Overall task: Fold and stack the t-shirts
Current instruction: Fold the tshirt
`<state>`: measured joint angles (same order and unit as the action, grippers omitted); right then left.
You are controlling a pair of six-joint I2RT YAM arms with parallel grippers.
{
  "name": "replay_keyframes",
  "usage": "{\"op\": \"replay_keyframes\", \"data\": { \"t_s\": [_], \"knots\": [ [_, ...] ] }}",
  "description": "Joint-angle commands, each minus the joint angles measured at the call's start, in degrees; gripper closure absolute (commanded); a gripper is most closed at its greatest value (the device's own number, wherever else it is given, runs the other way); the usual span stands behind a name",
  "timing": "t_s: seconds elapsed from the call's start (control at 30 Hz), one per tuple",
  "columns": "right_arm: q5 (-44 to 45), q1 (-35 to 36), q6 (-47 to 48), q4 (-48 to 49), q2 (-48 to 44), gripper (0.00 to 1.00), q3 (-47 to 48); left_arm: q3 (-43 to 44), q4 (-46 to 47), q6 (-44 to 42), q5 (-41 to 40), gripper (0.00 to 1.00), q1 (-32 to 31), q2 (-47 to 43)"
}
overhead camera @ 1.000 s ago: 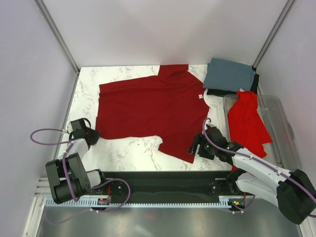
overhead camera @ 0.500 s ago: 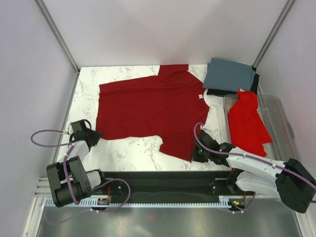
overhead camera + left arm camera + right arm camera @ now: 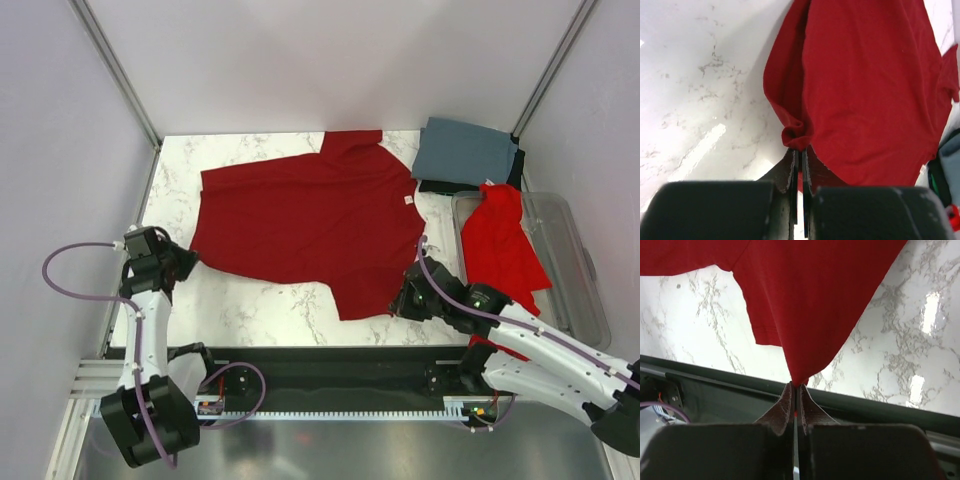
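The dark crimson t-shirt (image 3: 310,225) is spread on the table (image 3: 250,310), with its near edge held up by both grippers. Its long side is laid from left to right, with the hem at the left and the neck at the right. The left gripper (image 3: 188,262) is pinched tight on the near left corner of the hem. The right gripper (image 3: 402,302) is pinched tight on the tip of the near sleeve. All the other cloth is found on the far side of both grippers. So the near edge is probably meant to be carried toward the far edge.
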<state>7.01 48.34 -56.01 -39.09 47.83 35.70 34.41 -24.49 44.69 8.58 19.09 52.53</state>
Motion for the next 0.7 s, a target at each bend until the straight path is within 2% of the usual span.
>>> {"op": "replay_keyframes", "data": {
  "t_s": [0.0,0.13,0.33,0.47,0.6,0.67],
  "knots": [
    [1.4,2.1,-2.4,-8.3,-2.3,1.0,3.4,3.4,-9.9,-5.6,2.8,0.98,-0.1,-3.3],
    [4.5,5.5,-5.9,-14.1,-5.2,1.0,7.8,5.5,-14.1,-7.2,2.5,0.98,-0.1,-9.4],
    [7.8,7.9,-6.8,-17.6,-4.3,1.0,15.5,11.2,-19.2,-9.2,1.2,0.98,-0.2,-10.0],
    [14.2,7.9,-2.9,-17.6,1.6,1.0,21.3,11.0,-18.2,-10.5,1.4,0.98,-0.1,-8.2],
    [22.5,7.7,2.3,-17.1,10.1,1.0,29.4,11.5,-17.1,-14.0,2.1,0.98,-0.2,-1.0],
    [23.7,5.6,6.2,-16.7,15.7,1.0,32.3,11.9,-15.8,-14.9,2.1,0.98,-0.2,1.8]
  ]
}}
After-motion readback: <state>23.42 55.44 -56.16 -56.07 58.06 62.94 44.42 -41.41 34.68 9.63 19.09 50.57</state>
